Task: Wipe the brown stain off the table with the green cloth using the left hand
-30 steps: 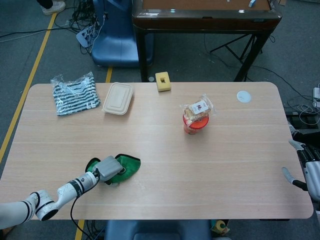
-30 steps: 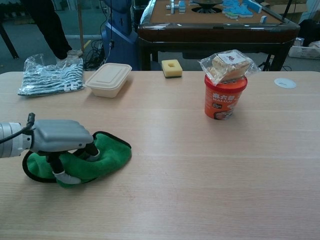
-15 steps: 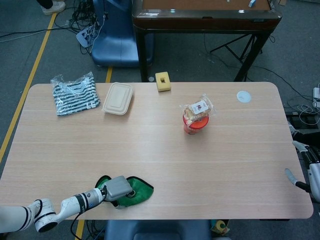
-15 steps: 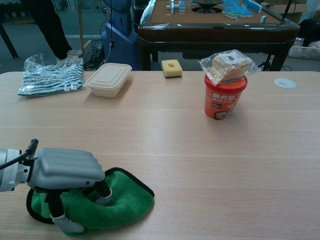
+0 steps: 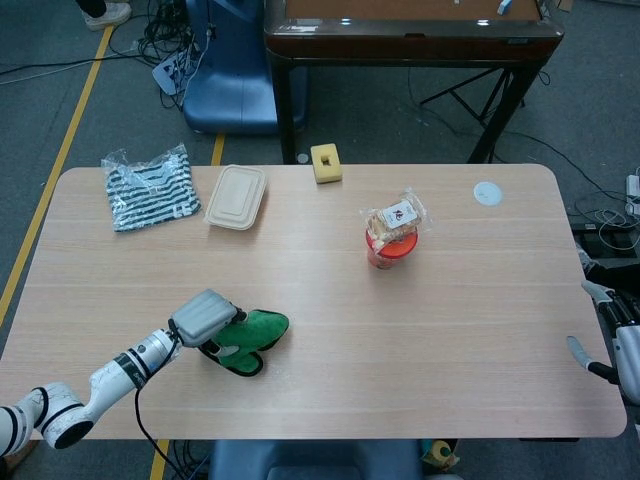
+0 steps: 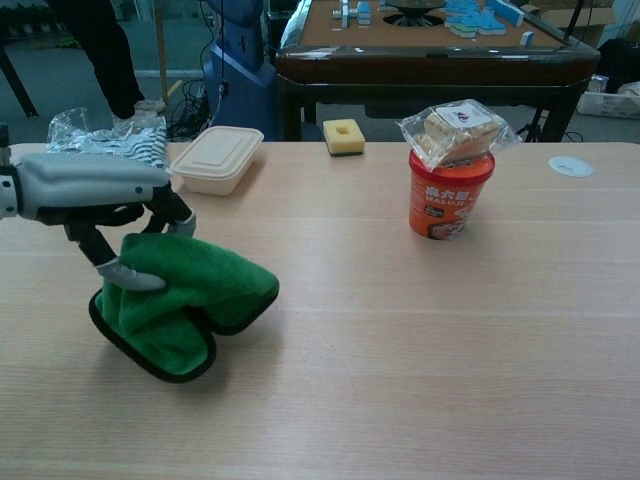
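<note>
My left hand [image 5: 203, 317] grips the green cloth [image 5: 252, 336] from above, over the front left part of the table [image 5: 300, 270]. In the chest view the left hand [image 6: 85, 190] is raised and the cloth [image 6: 185, 295] hangs bunched below it, its black-edged lower fold at or just above the tabletop. No brown stain shows on the wood in either view. My right hand [image 5: 612, 345] sits off the table's right edge with its fingers apart and nothing in it.
A red cup [image 5: 390, 247] with a snack packet on top stands right of centre. At the back lie a bagged striped garment [image 5: 150, 187], a beige lidded box [image 5: 236, 197], a yellow sponge [image 5: 326, 163] and a white disc [image 5: 487, 193].
The left hand dragged the cloth toward the front edge, then rose and moved back from the edge, lifting the cloth so it now hangs bunched. The right hand barely moved.
</note>
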